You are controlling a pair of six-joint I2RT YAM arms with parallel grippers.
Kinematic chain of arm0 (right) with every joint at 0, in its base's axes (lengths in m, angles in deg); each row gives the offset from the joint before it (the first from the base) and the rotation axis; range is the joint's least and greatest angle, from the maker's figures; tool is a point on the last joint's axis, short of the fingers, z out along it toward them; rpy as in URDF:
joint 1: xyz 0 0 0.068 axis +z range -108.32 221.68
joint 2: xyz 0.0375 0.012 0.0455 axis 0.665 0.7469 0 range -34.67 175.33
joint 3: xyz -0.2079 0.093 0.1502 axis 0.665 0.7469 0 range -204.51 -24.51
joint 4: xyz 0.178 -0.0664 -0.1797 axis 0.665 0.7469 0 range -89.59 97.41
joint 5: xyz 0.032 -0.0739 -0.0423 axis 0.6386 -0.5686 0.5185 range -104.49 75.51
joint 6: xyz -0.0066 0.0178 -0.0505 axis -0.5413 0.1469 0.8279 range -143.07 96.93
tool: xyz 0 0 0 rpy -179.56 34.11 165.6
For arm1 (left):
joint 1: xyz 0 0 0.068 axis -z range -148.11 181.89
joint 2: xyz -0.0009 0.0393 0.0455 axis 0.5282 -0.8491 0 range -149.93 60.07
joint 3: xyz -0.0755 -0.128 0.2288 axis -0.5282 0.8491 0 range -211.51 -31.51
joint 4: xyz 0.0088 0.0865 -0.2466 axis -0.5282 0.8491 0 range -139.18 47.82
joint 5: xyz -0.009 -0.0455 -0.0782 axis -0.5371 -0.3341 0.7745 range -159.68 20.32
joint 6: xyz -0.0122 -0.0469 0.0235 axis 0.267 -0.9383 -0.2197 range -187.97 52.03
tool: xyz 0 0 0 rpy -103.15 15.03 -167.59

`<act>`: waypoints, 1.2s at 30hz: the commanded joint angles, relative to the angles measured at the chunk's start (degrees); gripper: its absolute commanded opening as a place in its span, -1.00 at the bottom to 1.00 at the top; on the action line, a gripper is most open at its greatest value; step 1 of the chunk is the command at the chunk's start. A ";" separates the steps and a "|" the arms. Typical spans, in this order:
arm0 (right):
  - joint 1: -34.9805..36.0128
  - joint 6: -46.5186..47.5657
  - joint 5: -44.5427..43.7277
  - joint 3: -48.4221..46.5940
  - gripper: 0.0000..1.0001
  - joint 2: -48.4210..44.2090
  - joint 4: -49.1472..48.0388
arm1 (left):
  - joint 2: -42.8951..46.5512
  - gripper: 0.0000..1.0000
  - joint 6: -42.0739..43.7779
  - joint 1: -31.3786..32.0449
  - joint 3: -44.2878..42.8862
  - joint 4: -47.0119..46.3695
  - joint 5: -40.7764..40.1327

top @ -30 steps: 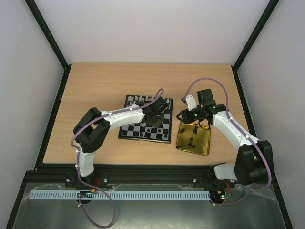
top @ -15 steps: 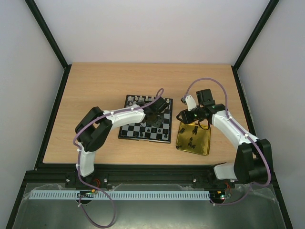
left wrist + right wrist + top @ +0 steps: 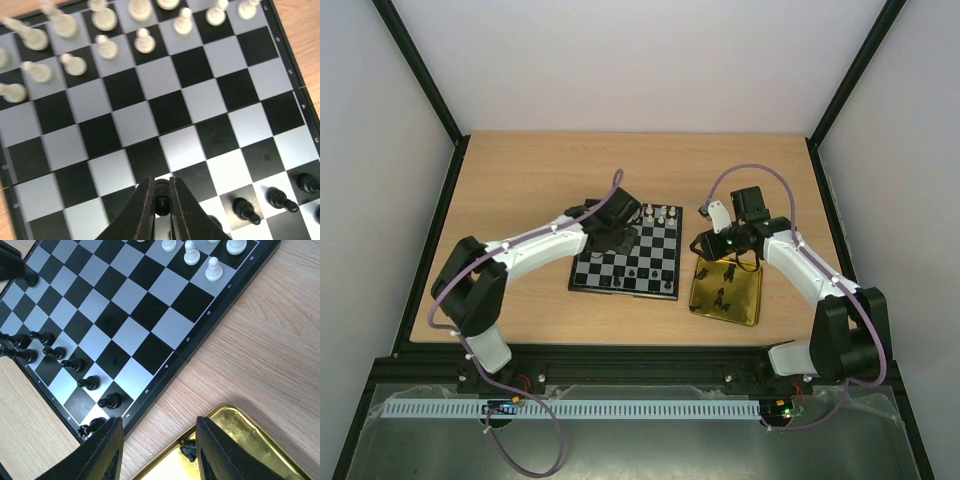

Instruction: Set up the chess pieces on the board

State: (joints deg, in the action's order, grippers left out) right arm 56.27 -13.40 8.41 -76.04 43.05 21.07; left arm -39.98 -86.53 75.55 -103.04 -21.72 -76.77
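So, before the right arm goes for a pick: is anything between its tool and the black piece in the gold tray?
Nothing visible does. The right tool hangs open over the tray's corner, and the black piece sits uncovered just inside the rim.

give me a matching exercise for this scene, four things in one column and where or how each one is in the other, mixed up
Column one:
1. left gripper
2. right gripper
3. white pieces
4. gold tray

Column two:
a. on the table, right of the board
b. shut on a black piece
c. standing on the board's far rows
d. open, above the tray's rim

Pairs: 1-b, 2-d, 3-c, 4-a
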 commanded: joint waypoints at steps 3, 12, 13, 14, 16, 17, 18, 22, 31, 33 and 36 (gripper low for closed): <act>-0.21 0.78 1.02 0.11 -0.18 0.34 1.40 | 7.36 -0.84 -2.41 -2.81 6.79 1.63 -0.99; -0.22 1.04 1.79 -0.31 -0.18 1.65 1.96 | 11.36 -0.82 -3.75 -4.61 16.31 -2.09 4.71; -0.18 1.07 1.80 -0.27 -0.18 1.73 1.93 | 11.10 -0.82 -3.82 -4.56 16.58 -2.67 5.27; -0.18 1.03 1.80 -0.32 -0.18 1.67 1.92 | 10.73 -0.82 -3.89 -4.55 16.67 -3.18 5.71; -0.22 1.07 1.80 -0.21 -0.18 1.64 1.99 | 9.97 -0.82 -3.89 -4.50 16.65 -3.93 6.58; -0.18 1.05 1.73 -0.19 -0.18 1.53 1.93 | 9.55 -0.82 -3.93 -4.42 16.52 -4.22 6.97; -0.19 1.05 1.69 -0.16 -0.18 1.56 1.99 | 9.19 -0.82 -3.89 -4.27 16.31 -4.49 7.14; -0.25 1.07 1.76 -0.05 -0.18 1.61 1.86 | 7.68 -0.82 -3.93 -3.87 15.86 -4.71 7.18; -0.20 1.30 2.31 -0.29 -0.18 2.63 2.23 | 7.00 -0.80 -4.11 -3.84 17.19 -4.77 6.63; -0.22 1.40 2.36 -0.41 -0.18 2.69 2.36 | 6.74 -0.73 -4.17 -3.80 17.21 -4.87 6.57; -0.18 1.49 2.26 -0.36 -0.18 2.62 2.41 | 6.46 -0.64 -4.20 -3.76 17.13 -5.15 6.69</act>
State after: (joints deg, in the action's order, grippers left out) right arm 56.27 -12.92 9.52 -76.06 45.06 21.20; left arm -32.61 -90.32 71.48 -86.67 -26.52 -70.50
